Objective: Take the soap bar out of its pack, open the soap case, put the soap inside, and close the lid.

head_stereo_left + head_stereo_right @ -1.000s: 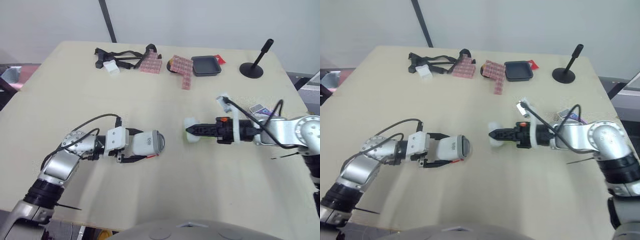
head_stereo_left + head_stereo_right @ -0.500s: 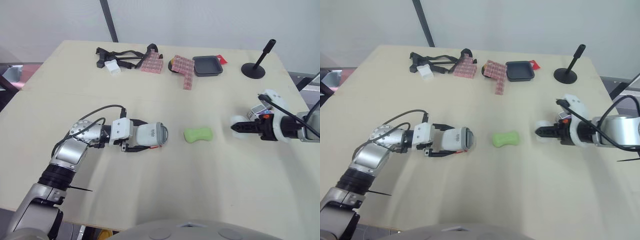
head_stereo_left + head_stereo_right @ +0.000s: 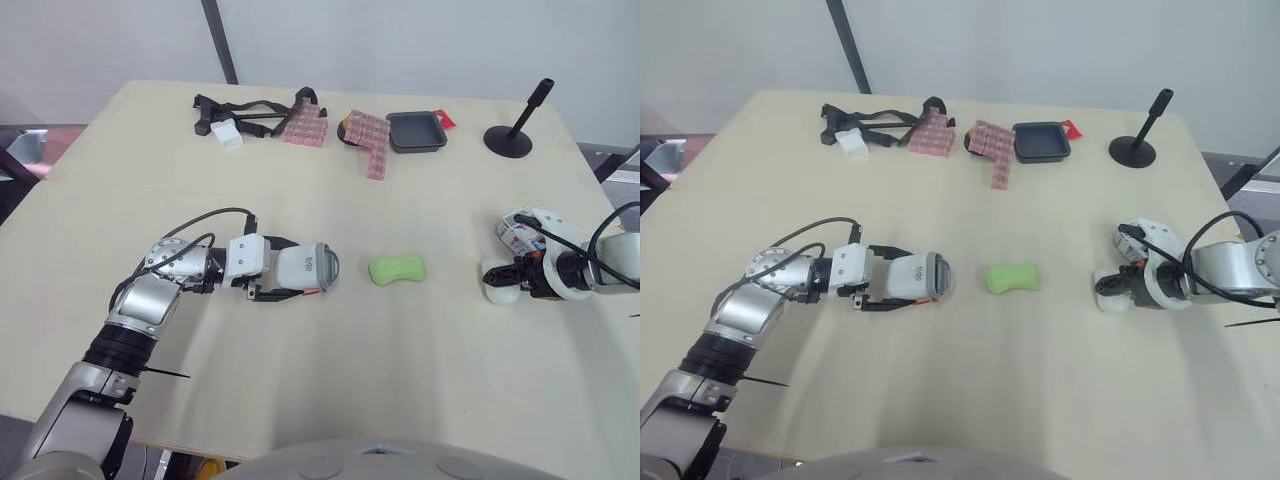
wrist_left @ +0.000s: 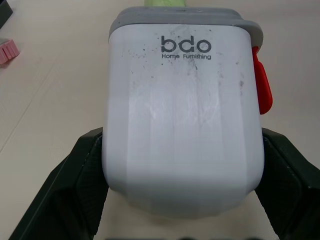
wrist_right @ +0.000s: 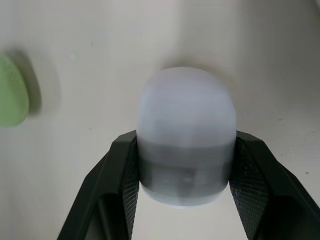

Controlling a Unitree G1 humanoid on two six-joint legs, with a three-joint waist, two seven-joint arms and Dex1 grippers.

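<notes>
Beige tabletop (image 3: 420, 370) bears a bare, green, waisted soap bar (image 3: 397, 269).

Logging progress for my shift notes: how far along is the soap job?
Done: the green soap bar lies bare on the table. In hand: the left gripper grips the soap case; the right gripper grips a white rounded piece, possibly its lid. Remaining: soap into the case, lid shut.

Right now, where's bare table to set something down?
Bare: the near strip in front of the soap bar, and the band between it and the far row. Crowded: far edge with straps, pink packs, black tray, stand; a pack beside the right gripper.
</notes>
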